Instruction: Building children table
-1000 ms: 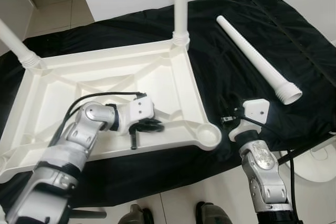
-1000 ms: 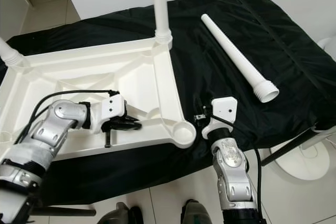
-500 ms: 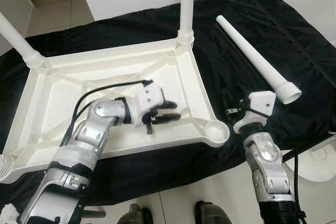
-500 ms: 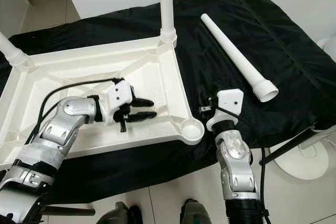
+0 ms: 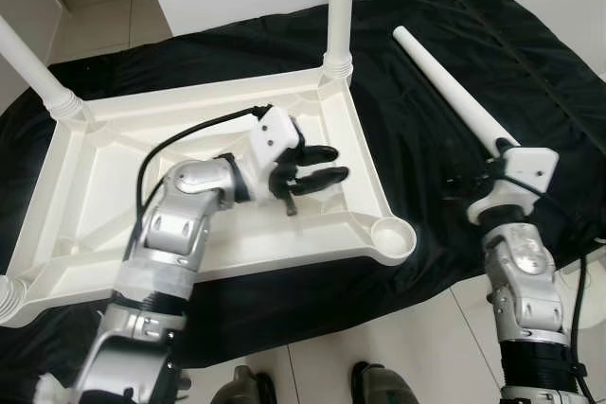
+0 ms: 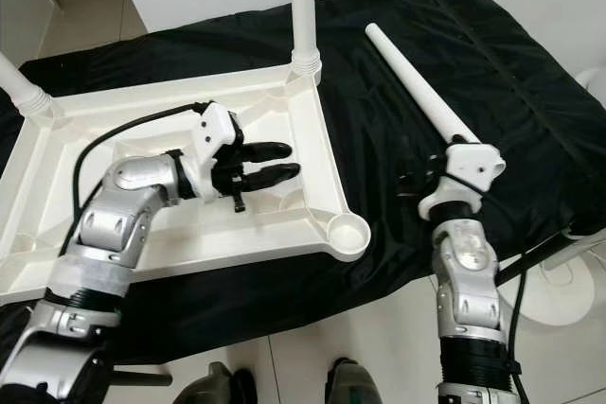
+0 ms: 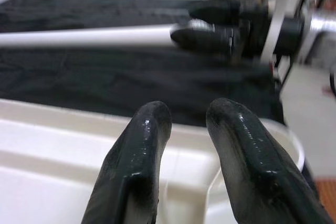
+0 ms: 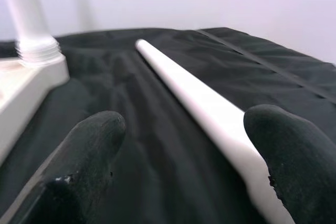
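Upturned white tabletop (image 5: 114, 149) on the black-draped table (image 5: 426, 54), two legs (image 5: 338, 7) standing in its far corner sockets. Left claw (image 5: 327, 165) hovers over the tabletop's underside, fingers slightly parted, gripping nothing. Right claw (image 8: 184, 145) spread wide astride the loose leg (image 6: 417, 82) lying on the cloth
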`<state>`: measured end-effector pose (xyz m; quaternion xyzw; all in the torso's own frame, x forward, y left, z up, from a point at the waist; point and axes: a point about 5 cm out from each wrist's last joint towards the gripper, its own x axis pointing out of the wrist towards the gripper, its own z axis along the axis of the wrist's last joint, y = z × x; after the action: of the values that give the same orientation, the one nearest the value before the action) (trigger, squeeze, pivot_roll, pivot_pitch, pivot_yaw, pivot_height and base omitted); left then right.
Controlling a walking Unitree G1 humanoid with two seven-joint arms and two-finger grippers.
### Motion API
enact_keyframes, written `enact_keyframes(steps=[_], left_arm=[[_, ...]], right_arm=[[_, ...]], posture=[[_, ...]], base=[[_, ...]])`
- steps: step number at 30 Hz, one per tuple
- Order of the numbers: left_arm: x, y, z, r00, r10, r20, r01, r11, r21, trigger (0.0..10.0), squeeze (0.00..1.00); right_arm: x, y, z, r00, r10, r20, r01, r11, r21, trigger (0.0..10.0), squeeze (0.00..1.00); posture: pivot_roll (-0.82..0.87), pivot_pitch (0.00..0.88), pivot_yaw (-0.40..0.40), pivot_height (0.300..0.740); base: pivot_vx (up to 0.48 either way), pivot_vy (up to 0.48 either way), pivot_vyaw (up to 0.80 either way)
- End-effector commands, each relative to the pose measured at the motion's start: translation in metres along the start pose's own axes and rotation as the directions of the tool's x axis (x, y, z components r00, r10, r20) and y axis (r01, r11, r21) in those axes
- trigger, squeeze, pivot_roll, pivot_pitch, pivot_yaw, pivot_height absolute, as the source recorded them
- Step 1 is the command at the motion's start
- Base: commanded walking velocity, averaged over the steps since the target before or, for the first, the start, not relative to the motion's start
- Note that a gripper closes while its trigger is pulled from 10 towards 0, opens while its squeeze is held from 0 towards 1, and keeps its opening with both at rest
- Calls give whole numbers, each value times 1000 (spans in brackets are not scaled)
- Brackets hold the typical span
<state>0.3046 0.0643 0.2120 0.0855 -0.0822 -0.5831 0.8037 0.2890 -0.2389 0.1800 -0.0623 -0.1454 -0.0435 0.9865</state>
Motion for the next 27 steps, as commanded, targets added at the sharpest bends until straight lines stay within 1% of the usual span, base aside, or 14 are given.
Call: enact_keyframes(steps=[1, 2, 3, 5, 7, 8, 9, 10, 11, 12, 13, 15, 20, 27], left_arm=[[-6, 18, -1, 917, 399, -10, -399, 917, -12, 10000, 0], [2, 10, -1, 925, 379, -2, -379, 925, -23, 10000, 0], [2, 10, -1, 925, 379, -2, -379, 925, -23, 10000, 0], [12, -5, 0, 945, 327, 2, -327, 945, -30, 10000, 0], [24, -26, 0, 973, 233, 5, -232, 972, -31, 10000, 0], [24, -26, 0, 973, 233, 5, -232, 972, -31, 10000, 0], [26, -33, 1, 979, 204, 6, -204, 979, -32, 10000, 0], [26, -33, 1, 979, 204, 6, -204, 979, -32, 10000, 0], [30, -40, 2, 984, 176, 8, -176, 984, -36, 10000, 0], [30, -40, 2, 984, 176, 8, -176, 984, -36, 10000, 0], [32, -46, 4, 989, 150, 9, -150, 988, -39, 10000, 0], [33, -52, 7, 993, 119, 9, -119, 992, -42, 10000, 0], [32, -59, 8, 995, 95, -2, -95, 995, -42, 10000, 0], [29, -62, 9, 993, 119, -23, -120, 992, -41, 10000, 0]], right_arm=[[0, 1, -3, 1000, -4, -3, 4, 1000, 7, 10000, 1000], [0, -3, -4, 1000, -13, -12, 13, 1000, -6, 10000, 0], [0, -3, -4, 1000, -13, -12, 13, 1000, -6, 10000, 0], [0, -7, -6, 999, -26, -20, 25, 999, -22, 10000, 0], [1, -17, -7, 998, -56, -22, 55, 998, -32, 10000, 0], [1, -17, -7, 998, -56, -22, 55, 998, -32, 10000, 0], [2, -20, -7, 997, -69, -22, 68, 997, -37, 10000, 0], [2, -20, -7, 997, -69, -22, 68, 997, -37, 10000, 0], [2, -23, -7, 997, -76, -22, 75, 996, -38, 10000, 0], [2, -23, -7, 997, -76, -22, 75, 996, -38, 10000, 0], [3, -27, -7, 997, -79, -24, 78, 996, -33, 10000, 0], [5, -31, -9, 997, -71, -36, 71, 997, -16, 10000, 0], [8, -34, -12, 997, -47, -55, 46, 999, -14, 10000, 0], [12, -38, -18, 996, -7, -93, 9, 1000, 17, 10000, 0]], posture=[[-138, 137, 104, 740], [-133, 147, 100, 740], [-133, 147, 100, 740], [-136, 156, 104, 740], [-136, 167, 112, 740], [-136, 167, 112, 740], [-136, 168, 114, 740], [-136, 168, 114, 740], [-133, 172, 121, 740], [-133, 172, 121, 740], [-126, 180, 128, 740], [-119, 195, 139, 740], [-105, 210, 143, 740], [-90, 223, 146, 740]], base=[[0, 0, 0], [0, 0, 0], [0, 0, 0], [0, 0, 0], [0, 0, 0], [0, 0, 0], [0, 0, 0], [0, 0, 0], [0, 0, 0], [0, 0, 0], [0, 0, 0], [0, 0, 0], [0, 0, 0], [0, 0, 0]])
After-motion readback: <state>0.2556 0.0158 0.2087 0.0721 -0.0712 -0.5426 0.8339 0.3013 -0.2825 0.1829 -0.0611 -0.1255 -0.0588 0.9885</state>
